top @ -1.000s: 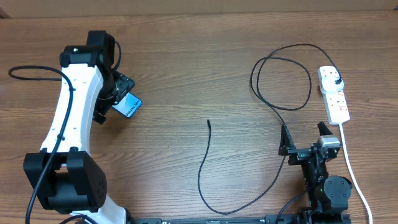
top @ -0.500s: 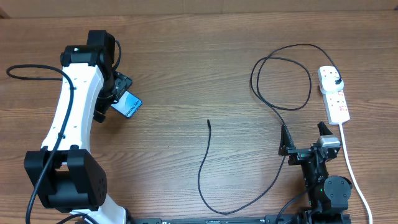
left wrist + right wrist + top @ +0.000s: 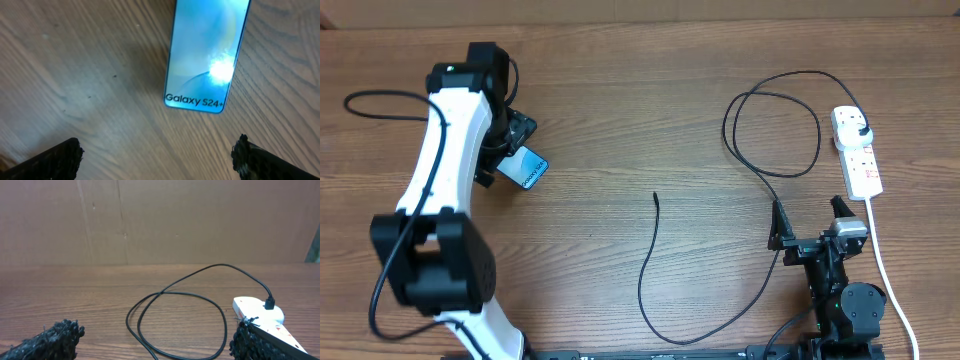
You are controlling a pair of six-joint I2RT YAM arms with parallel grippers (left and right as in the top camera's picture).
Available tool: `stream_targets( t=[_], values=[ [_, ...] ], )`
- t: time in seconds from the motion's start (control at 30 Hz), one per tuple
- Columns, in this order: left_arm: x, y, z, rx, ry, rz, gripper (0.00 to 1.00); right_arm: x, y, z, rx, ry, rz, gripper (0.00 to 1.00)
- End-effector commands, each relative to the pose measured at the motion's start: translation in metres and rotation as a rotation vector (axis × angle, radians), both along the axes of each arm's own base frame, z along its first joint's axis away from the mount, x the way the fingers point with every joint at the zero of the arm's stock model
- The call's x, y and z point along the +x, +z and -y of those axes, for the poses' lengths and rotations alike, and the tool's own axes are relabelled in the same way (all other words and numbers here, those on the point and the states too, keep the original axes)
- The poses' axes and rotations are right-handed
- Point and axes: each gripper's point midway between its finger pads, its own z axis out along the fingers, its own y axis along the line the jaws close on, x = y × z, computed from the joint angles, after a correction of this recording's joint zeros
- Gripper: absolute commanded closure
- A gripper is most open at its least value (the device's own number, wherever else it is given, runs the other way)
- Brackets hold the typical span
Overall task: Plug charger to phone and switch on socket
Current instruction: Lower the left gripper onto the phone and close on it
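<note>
The phone [image 3: 525, 167], light-blue screen with dark text, lies flat on the table at the left; it also shows in the left wrist view [image 3: 207, 52]. My left gripper [image 3: 503, 150] is open well above its near end, holding nothing. The black charger cable [image 3: 650, 270] runs from a free tip at the table's middle, curves along the front, loops at the right [image 3: 175, 315] and ends plugged into the white socket [image 3: 857, 153]. My right gripper [image 3: 810, 222] is open and empty, near the front right, beside the cable. The socket shows in the right wrist view [image 3: 260, 315].
The socket's white cord [image 3: 890, 280] runs toward the front right edge. A black arm cable [image 3: 380, 105] loops at the far left. A brown wall [image 3: 160, 220] stands behind the table.
My left arm has swung slightly toward the back, with the gripper still over the phone. The phone, the charger cable and the right arm have not moved.
</note>
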Motion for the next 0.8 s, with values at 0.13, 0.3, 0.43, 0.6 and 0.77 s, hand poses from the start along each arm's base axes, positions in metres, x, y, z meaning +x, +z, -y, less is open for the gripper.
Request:
stream_targets(
  t=[0.13,0.3,0.43,0.6,0.77],
  values=[
    [0.026,-0.030,-0.001,-0.009,0.023,-0.037,0.00,0.000,-0.003,0.001,0.002,-0.008,0.000,0.00],
    [0.039,-0.061,0.002,-0.025,0.024,-0.050,0.00,0.000,-0.003,0.001,0.002,-0.008,0.000,0.00],
    [0.043,-0.076,0.003,-0.032,0.024,-0.060,0.00,0.000,-0.003,0.001,0.002,-0.008,0.000,0.00],
    [0.051,-0.087,0.002,-0.031,0.024,-0.045,0.00,0.000,-0.003,0.001,0.002,-0.008,0.000,0.00],
    [0.054,-0.101,0.002,-0.032,0.021,-0.057,0.00,0.000,-0.003,0.001,0.002,-0.008,0.000,0.00]
  ],
)
